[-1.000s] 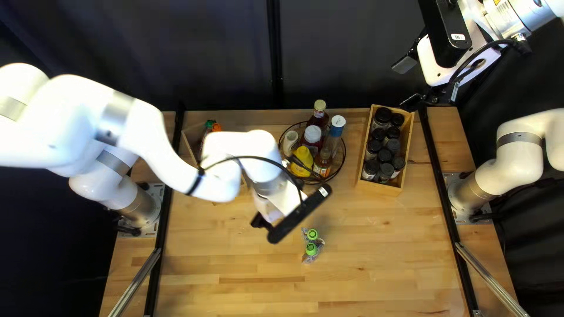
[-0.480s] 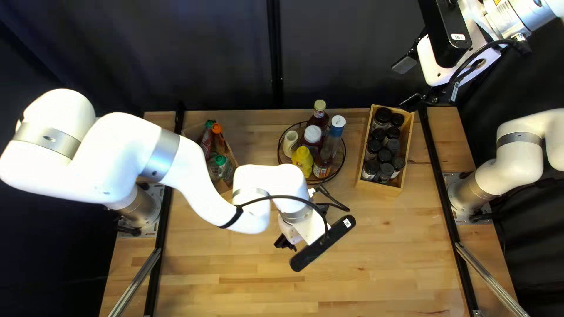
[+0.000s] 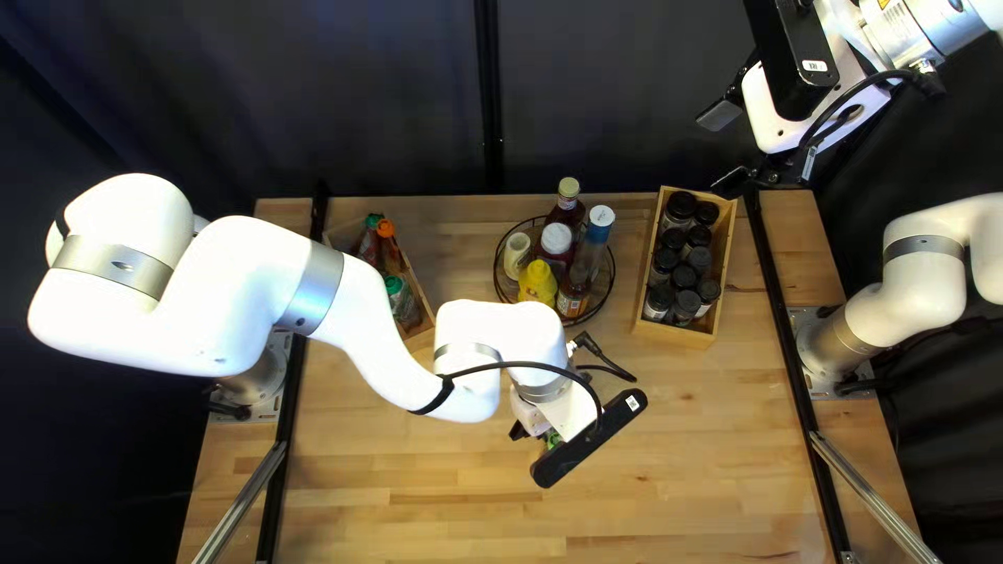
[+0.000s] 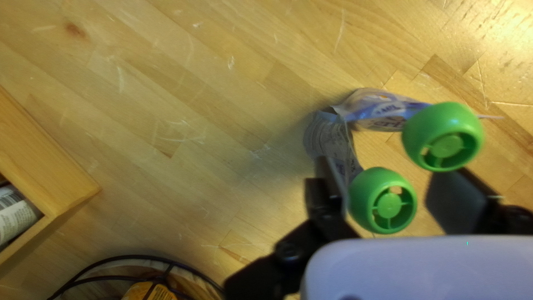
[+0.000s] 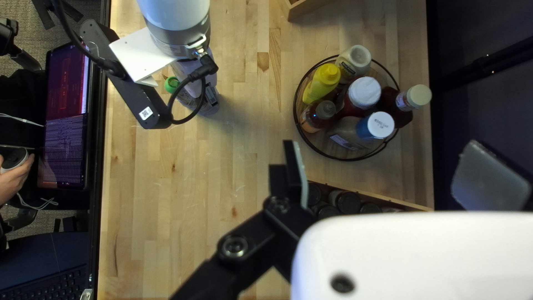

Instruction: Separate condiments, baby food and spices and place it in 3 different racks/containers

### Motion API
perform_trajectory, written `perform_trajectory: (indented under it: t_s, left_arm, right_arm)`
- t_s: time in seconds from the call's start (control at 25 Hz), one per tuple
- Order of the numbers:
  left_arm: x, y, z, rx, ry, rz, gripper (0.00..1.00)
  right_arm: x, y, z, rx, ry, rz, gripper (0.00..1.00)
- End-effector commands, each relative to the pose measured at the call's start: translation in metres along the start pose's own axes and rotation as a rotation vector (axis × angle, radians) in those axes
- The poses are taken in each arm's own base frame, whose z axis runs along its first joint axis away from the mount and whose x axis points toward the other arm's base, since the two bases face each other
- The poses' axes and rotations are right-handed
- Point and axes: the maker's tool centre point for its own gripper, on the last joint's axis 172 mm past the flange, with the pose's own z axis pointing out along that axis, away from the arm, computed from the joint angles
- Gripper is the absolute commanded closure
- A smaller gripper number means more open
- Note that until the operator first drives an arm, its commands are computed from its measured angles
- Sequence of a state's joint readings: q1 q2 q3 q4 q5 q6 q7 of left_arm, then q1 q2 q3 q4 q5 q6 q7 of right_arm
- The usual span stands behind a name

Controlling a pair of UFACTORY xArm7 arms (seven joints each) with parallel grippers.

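Observation:
My left gripper is low over the table, mostly hidden by its arm, with a green cap showing beside it. In the left wrist view two green-capped pouches lean together; my left gripper is open, the nearer cap between its fingers and the other cap just ahead. My right gripper hangs beyond the far right corner; its wrist view shows this gripper open and empty. Bottles stand in a round wire rack, black-lidded jars in a wooden box, capped pouches in another box.
In the left wrist view, a wooden box corner and the wire rack's rim lie beside the gripper. The right wrist view shows a person's hand and a screen beyond the near edge.
My left arm has swung right and slightly toward the near edge, uncovering the left wooden box and hiding most of the pouches on the table. The right arm has kept its place.

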State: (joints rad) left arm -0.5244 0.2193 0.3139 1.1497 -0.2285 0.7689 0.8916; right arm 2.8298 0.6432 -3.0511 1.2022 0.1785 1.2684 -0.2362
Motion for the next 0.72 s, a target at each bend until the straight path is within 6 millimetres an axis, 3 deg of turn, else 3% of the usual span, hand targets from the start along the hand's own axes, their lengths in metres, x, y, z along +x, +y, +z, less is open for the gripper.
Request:
perform_trajectory:
  t_s: [0.04, 0.12, 0.36, 0.6, 0.72]
  left_arm:
    - [-0.016, 0.014, -0.036, -0.015, -0.029, 0.003, 1.00]
    - [-0.026, 0.018, -0.049, -0.022, -0.038, 0.004, 1.00]
    - [-0.082, 0.046, -0.090, -0.032, -0.059, -0.051, 1.00]
    - [-0.125, 0.079, -0.103, -0.080, -0.078, -0.065, 1.00]
    - [-0.143, 0.105, -0.104, -0.151, -0.107, -0.019, 1.00]
  right_arm:
    - [0.000, 0.000, 0.000, 0.000, 0.000, 0.000, 0.00]
    - [0.000, 0.000, 0.000, 0.000, 0.000, 0.000, 0.00]
    - [0.000, 0.000, 0.000, 0.000, 0.000, 0.000, 0.00]
    - [0.000, 0.000, 0.000, 0.000, 0.000, 0.000, 0.00]
    - [0.000, 0.000, 0.000, 0.000, 0.000, 0.000, 0.00]
